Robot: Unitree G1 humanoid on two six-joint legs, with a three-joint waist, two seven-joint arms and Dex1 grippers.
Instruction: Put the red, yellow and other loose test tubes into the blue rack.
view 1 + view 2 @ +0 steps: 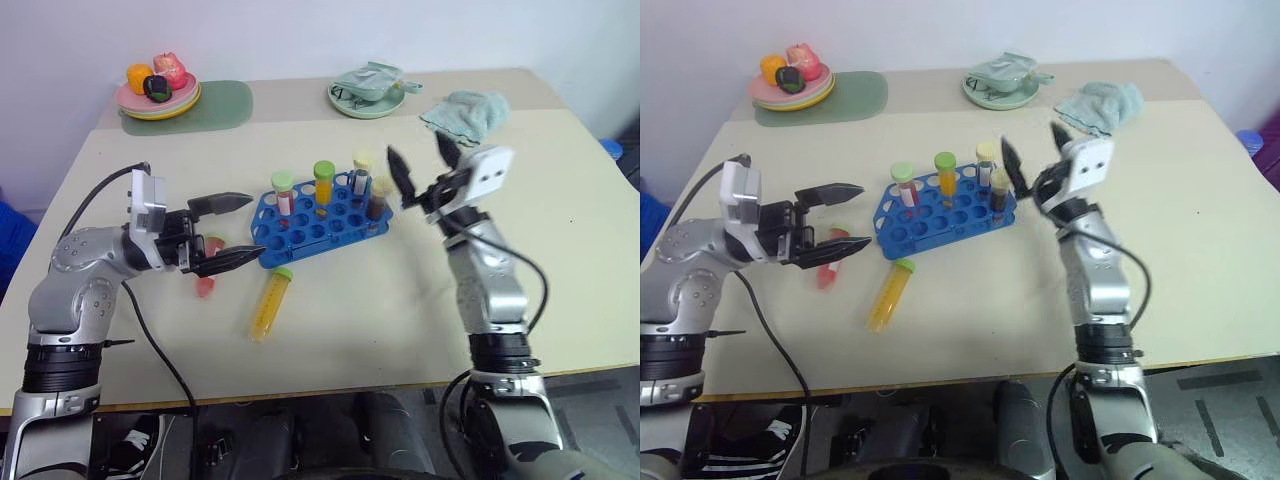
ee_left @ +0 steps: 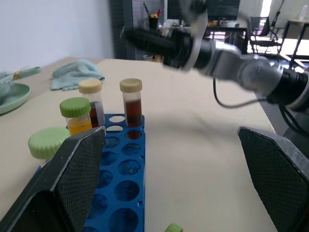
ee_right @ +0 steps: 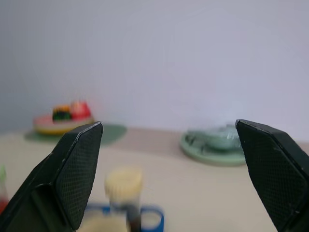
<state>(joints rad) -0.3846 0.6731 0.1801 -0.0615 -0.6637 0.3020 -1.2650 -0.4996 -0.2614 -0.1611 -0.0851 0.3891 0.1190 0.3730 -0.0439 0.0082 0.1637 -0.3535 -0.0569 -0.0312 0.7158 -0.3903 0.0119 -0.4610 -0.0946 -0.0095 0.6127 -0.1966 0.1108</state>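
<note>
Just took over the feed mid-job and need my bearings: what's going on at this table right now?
The robot is loading test tubes into the blue rack, where four capped tubes already stand. The right claw is open and empty, raised just beside the rack's right end near the dark tube. The left claw is open too, holding nothing, hovering left of the rack above the red tube. That one and the yellow tube lie loose on the table in front of the rack.

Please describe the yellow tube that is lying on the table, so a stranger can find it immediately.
Start at the bright blue plastic rack in the middle of the beige table. In front of its left corner lies a yellow plastic tube with a green cap. Unlike the tubes standing upright in the rack, it rests flat on the table.
</note>
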